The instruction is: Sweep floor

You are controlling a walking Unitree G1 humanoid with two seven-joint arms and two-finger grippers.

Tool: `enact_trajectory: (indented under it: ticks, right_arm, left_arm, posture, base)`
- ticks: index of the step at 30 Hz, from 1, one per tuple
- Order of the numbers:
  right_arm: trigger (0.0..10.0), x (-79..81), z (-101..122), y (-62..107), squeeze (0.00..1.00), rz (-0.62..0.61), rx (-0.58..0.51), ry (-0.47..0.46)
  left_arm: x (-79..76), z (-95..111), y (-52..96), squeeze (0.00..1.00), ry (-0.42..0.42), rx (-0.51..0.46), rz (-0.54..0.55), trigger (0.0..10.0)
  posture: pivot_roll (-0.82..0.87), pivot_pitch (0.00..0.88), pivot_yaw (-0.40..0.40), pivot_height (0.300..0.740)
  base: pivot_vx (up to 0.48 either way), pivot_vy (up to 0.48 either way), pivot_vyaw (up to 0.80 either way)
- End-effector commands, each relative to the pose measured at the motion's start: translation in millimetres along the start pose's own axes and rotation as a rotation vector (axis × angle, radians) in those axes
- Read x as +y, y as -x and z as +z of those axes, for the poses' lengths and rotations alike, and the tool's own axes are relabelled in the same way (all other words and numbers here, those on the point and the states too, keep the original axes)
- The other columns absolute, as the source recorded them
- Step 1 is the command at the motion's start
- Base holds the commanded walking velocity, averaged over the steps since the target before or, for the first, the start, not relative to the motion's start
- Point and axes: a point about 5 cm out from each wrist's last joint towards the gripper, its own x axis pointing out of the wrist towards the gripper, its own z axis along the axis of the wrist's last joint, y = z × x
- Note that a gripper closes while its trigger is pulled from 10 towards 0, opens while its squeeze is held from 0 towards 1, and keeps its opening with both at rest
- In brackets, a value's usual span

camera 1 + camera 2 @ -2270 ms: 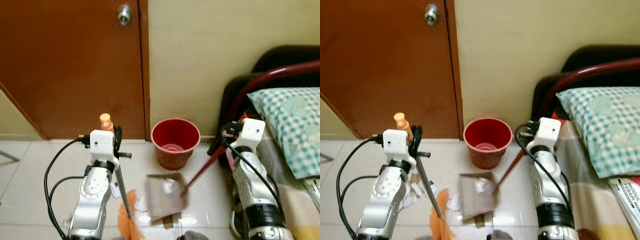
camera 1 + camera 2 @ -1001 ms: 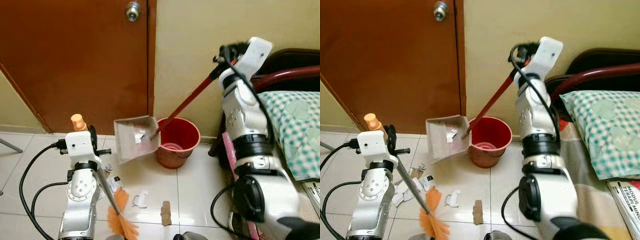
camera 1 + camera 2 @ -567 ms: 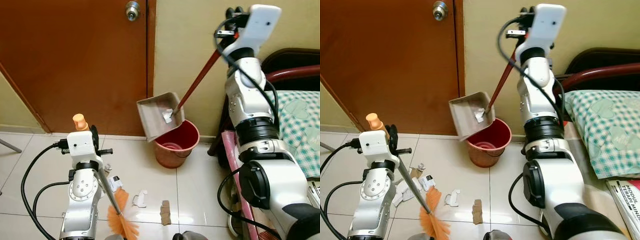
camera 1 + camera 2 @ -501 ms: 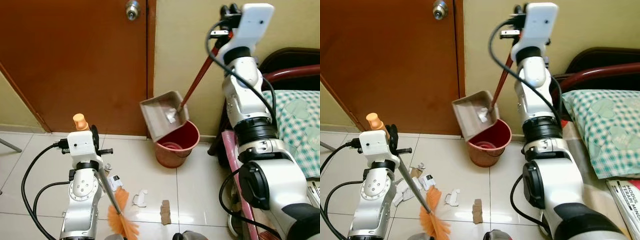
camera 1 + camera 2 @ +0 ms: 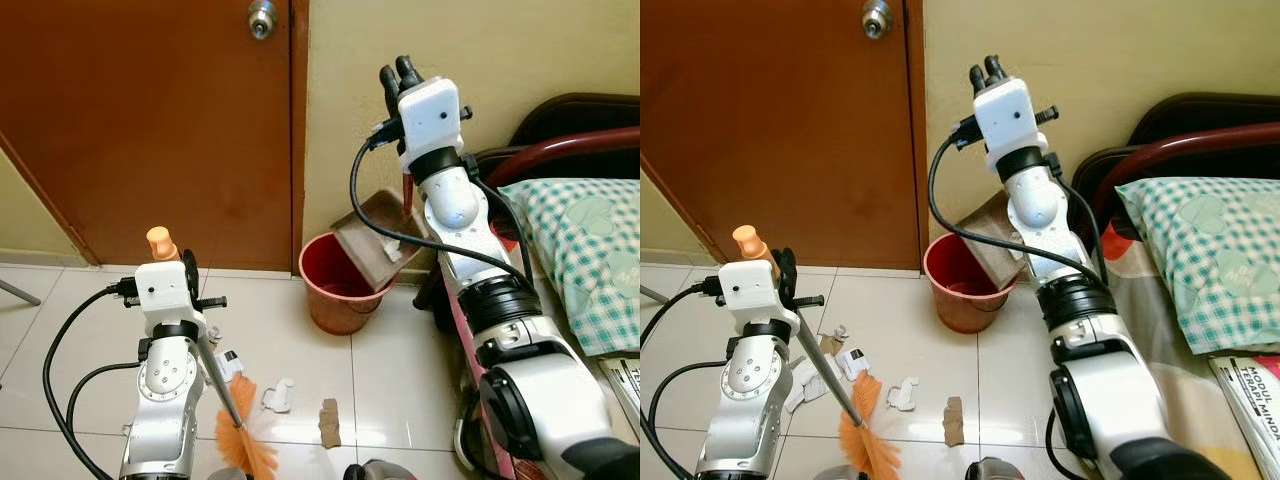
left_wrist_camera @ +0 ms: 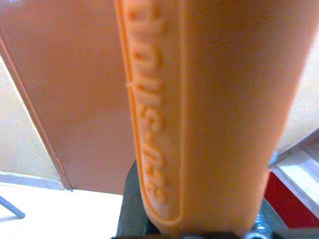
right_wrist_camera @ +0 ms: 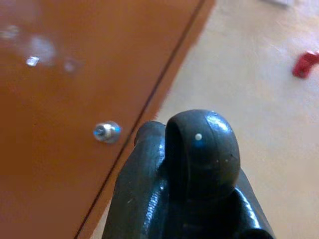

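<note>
While the dustpan hangs tipped over the bin, watch the dump: its lip sits just over the bin's rim on the bed side, so a small drift that way would drop scraps onto the floor beside the bin. One white scrap clings to the pan and may not slide off without more tilt. Your right tool is raised above the bin, pressed together on the pan's handle; a loose grip could let the pan twist. Your left tool is well away from the bin, on the door side, pinching the broom. Broom bristles rest on the floor, with litter scattered between them and the bin, several pieces just beside the bristles. Swinging the pan down could scatter them.
</note>
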Motion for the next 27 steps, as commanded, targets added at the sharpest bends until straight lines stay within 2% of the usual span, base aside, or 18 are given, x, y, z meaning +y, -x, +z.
enact_trajectory:
  ticks: [1, 16, 21, 27]
  right_arm:
    - [10.0, 3.9, 17, -3.8, 0.0, 0.018, -0.105, 0.021]
    - [10.0, 15.9, 24, -3.5, 0.0, 0.082, -0.125, -0.083]
    - [10.0, 31.4, 20, 1.3, 0.0, 0.177, -0.097, -0.112]
    - [10.0, 26.2, 18, 0.7, 0.0, 0.145, -0.086, -0.148]
  left_arm:
    - [-2.6, -5, 0.4, 0.0, 0.0, 0.029, -0.007, 10.0]
    - [-3.7, -4, -1.9, 0.0, -0.001, 0.024, -0.01, 10.0]
    - [-3.7, -6, -2.1, 0.0, -0.005, 0.035, 0.007, 10.0]
    - [-5.8, -6, -0.8, 0.0, 0.004, 0.033, -0.001, 10.0]
  posture:
    - [-0.01, 0.037, -0.052, 0.74]
    - [0.0, 0.026, -0.053, 0.74]
    - [0.0, 0.026, -0.053, 0.74]
    - [0.0, 0.025, -0.066, 0.74]
  base:
    - [0.0, 0.0, 0.0]
    - [0.0, 0.0, 0.0]
    - [0.0, 0.0, 0.0]
    - [0.0, 0.0, 0.0]
